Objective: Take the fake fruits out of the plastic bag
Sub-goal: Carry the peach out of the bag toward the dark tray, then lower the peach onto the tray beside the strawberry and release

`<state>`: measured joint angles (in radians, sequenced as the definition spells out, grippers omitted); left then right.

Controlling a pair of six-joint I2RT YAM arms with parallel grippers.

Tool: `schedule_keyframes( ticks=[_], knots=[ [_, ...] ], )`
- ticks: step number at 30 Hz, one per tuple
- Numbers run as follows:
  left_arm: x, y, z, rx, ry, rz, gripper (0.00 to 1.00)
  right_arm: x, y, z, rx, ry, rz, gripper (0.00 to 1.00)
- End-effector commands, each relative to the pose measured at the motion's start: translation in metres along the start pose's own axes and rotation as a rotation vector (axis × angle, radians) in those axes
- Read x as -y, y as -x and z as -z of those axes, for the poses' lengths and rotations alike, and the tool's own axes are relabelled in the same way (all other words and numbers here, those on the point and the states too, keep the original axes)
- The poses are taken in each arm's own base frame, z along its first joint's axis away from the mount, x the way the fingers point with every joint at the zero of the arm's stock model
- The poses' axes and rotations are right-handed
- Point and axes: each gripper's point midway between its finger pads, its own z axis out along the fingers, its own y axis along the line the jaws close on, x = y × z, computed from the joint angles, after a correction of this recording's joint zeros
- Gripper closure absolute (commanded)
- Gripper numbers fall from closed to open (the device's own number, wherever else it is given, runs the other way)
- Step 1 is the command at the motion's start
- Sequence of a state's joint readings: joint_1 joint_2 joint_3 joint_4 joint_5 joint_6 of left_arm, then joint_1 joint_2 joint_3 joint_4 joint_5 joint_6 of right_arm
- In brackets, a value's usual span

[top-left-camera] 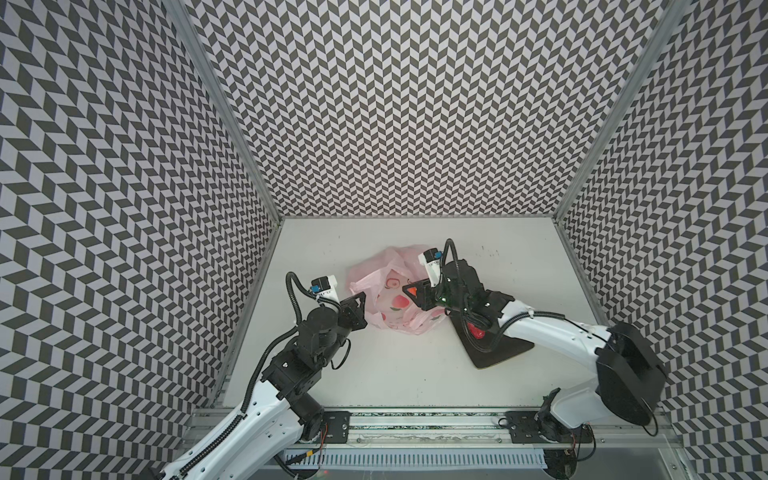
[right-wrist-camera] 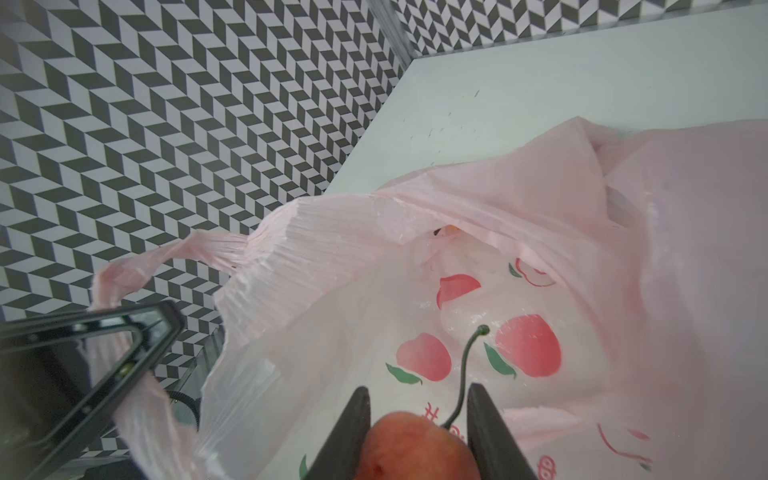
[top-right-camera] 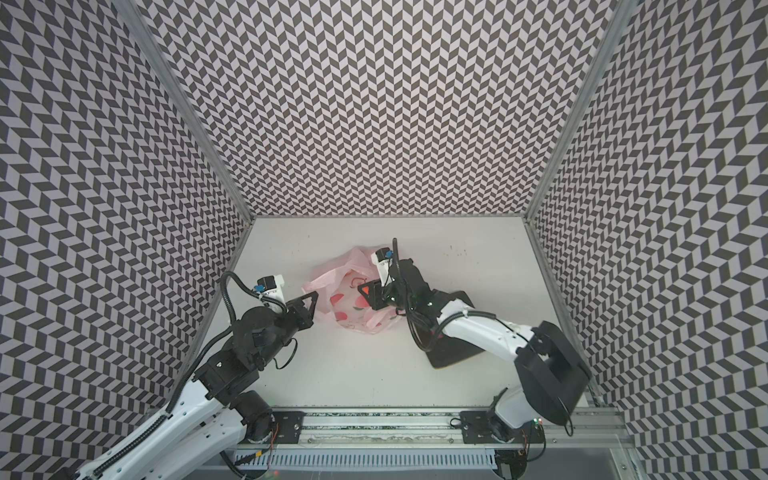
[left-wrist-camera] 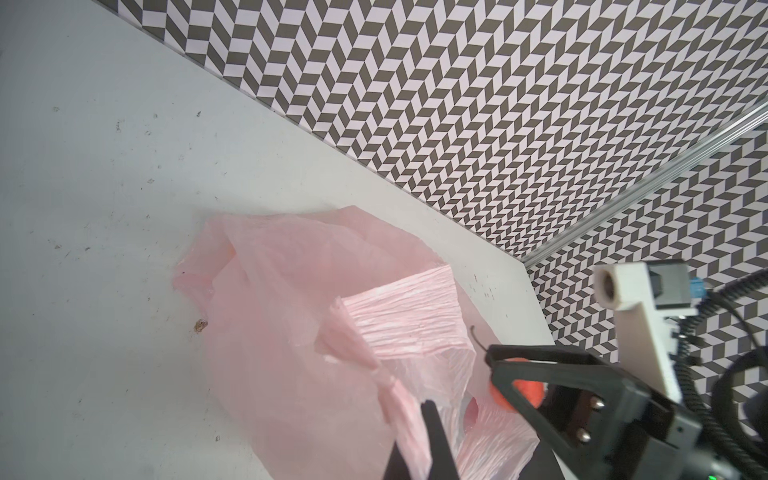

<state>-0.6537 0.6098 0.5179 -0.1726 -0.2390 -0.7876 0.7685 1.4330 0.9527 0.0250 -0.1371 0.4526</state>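
Inspection of the work surface. The plastic bag (top-left-camera: 374,274) lies crumpled at mid-table, set toward the back, its mouth held open between the two arms.

Left gripper (top-left-camera: 360,298): jaws closed, pinching a loop handle (right-wrist-camera: 124,266) of the bag at its left edge; the handle is drawn taut and lifted off the table (top-left-camera: 395,374).

Right gripper (right-wrist-camera: 419,390): jaws part-closed on a red-orange fruit (right-wrist-camera: 411,446) with a long curved green stem, held just over the bag's open mouth at its right edge.

An orange fruit (right-wrist-camera: 451,228) shows inside the bag, deep under the far fold of plastic. A red fruit (top-left-camera: 478,333) lies on the dark board (top-left-camera: 503,353), largely covered by the right arm.

Edges: the board sits right of the bag, its far end under the right wrist; whether board and bag touch cannot be told. The bag stands well apart from the back wall (top-left-camera: 415,124) and from both side walls.

Open room: bare table runs from the bag to the back wall, across the right rear corner, and over the front half between the two arms as far as the front rail (top-left-camera: 415,419). The left arm stands close along the left table edge.
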Motion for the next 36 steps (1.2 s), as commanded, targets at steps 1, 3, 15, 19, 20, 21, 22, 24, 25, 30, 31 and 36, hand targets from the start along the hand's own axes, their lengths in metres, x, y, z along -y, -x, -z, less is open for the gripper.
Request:
schedule_keyframes(
  ticks=[1,3,15,19,20,21,22,24,25,30,31,36],
  knots=[
    [0.0,-0.004,-0.001,-0.016,-0.004,-0.021,1.0,0.054,0.004,0.036,0.047,-0.216,-0.098,0.85],
    [-0.002,-0.007,-0.001,-0.029,0.003,-0.035,1.0,0.087,0.004,0.062,0.098,-0.337,-0.157,0.87],
    [-0.005,-0.013,0.0,-0.045,0.002,-0.04,1.0,0.202,-0.079,0.13,0.111,-0.736,-0.49,0.88],
    [-0.005,-0.013,0.0,-0.046,0.002,-0.044,1.0,0.215,-0.096,0.122,0.084,-0.739,-0.531,0.84],
    [-0.005,-0.014,0.001,-0.048,0.0,-0.047,1.0,0.22,-0.099,0.122,0.082,-0.746,-0.537,0.84],
    [-0.005,-0.013,0.001,-0.048,-0.002,-0.048,1.0,0.224,-0.102,0.122,0.083,-0.752,-0.544,0.84],
    [-0.005,-0.014,0.001,-0.05,-0.003,-0.051,1.0,0.229,-0.105,0.121,0.079,-0.755,-0.555,0.83],
    [-0.004,-0.013,0.002,-0.049,-0.009,-0.061,1.0,0.234,-0.112,0.119,0.07,-0.748,-0.571,0.82],
    [-0.004,-0.013,0.002,-0.049,-0.009,-0.066,1.0,0.236,-0.115,0.118,0.065,-0.744,-0.579,0.81],
    [-0.001,-0.012,0.002,-0.049,-0.016,-0.076,1.0,0.242,-0.135,0.112,0.004,-0.733,-0.608,0.76],
    [-0.001,-0.012,0.003,-0.049,-0.018,-0.074,1.0,0.243,-0.14,0.112,-0.014,-0.735,-0.616,0.75],
    [-0.002,-0.013,0.004,-0.047,-0.019,-0.077,1.0,0.244,-0.143,0.115,-0.027,-0.738,-0.626,0.41]
  ],
)
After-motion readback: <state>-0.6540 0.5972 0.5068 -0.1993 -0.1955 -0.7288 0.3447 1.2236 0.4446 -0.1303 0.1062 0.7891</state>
